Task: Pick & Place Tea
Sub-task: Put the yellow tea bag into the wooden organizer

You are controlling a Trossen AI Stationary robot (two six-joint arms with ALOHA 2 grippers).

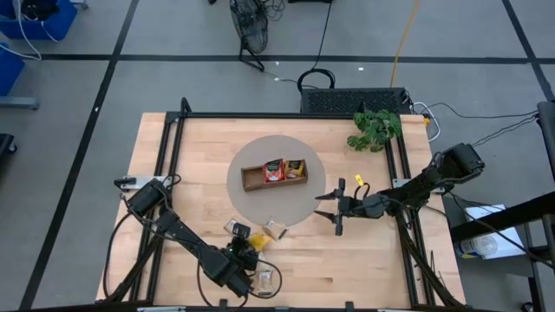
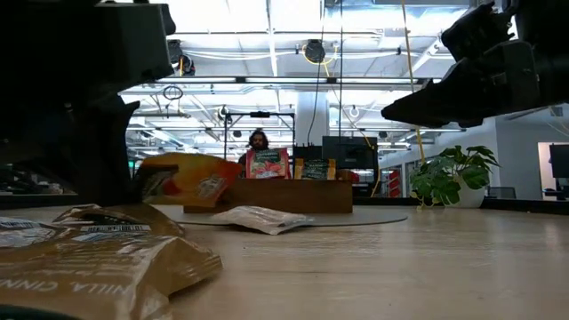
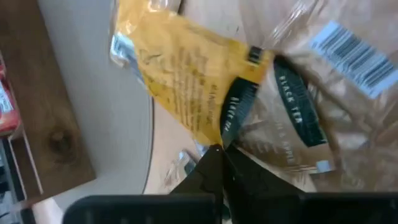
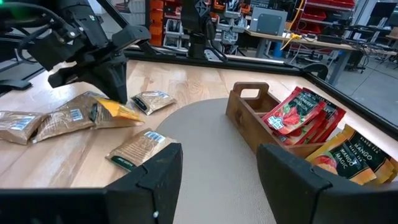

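Note:
A yellow tea sachet (image 3: 180, 74) lies at the table's near left, partly over a beige sachet (image 3: 298, 112). My left gripper (image 1: 245, 251) stands over it, slanting down, and is shut on it. More beige sachets (image 4: 140, 147) (image 4: 152, 99) (image 4: 15, 121) lie flat around it on the wood. The brown wooden tray (image 1: 251, 178) sits on a round grey mat (image 1: 303, 204) and holds red sachets (image 4: 298, 112) and yellow ones (image 4: 348, 158). My right gripper (image 1: 334, 211) hovers open and level at the mat's right edge, holding nothing. My left gripper pinches the yellow sachet's edge (image 3: 214, 140) between its two fingertips, at the end with the dark printed band. The fingers come slanting down from the table's left. The sachet stays low and tilted, overlapping the beige sachet; whether it is clear of the table I cannot tell.
A potted plant (image 1: 375, 128) stands at the table's far right corner. Black frame rails run along the table's left, far and right sides. Bare wood lies at the near right.

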